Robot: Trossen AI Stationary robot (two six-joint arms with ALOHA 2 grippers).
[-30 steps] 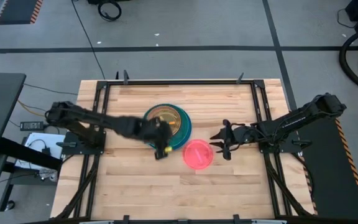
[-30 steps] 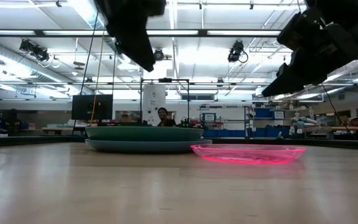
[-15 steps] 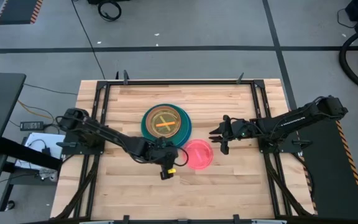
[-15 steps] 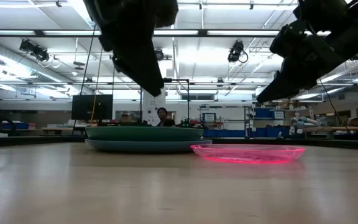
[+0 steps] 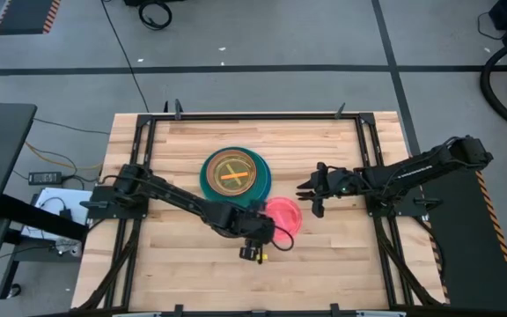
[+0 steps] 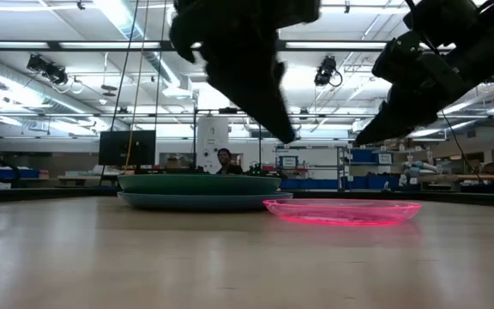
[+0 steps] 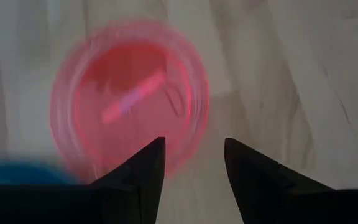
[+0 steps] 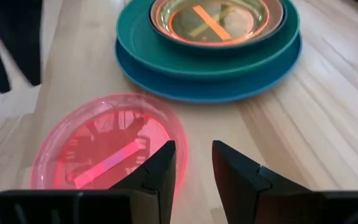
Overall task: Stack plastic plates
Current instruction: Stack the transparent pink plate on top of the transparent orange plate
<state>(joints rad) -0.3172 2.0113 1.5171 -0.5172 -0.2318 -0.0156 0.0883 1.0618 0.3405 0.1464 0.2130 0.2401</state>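
A stack of plates (image 5: 236,173) rests on the table's middle: blue at the bottom, then teal, dark green and tan rims, with a translucent one on top (image 8: 207,37). A translucent pink-red plate (image 5: 284,214) lies flat on the wood just to the near right of the stack (image 8: 107,146). My left gripper (image 5: 269,233) hovers open above that plate's near-left edge; in the left wrist view the plate (image 7: 129,99) shows blurred beyond the open fingers (image 7: 193,146). My right gripper (image 5: 307,199) is open and held above the table right of the pink plate (image 8: 193,152).
Bare wood (image 5: 192,264) lies along the near side and on the left and far right of the table. A black metal frame (image 5: 253,114) runs around the table's edges. In the low view both arms hang dark above the plates (image 6: 247,60) (image 6: 418,69).
My left arm has swung away from above the stack toward the table's near right, ending over the pink plate's near-left edge. The plates have stayed where they were. My right gripper has kept nearly still.
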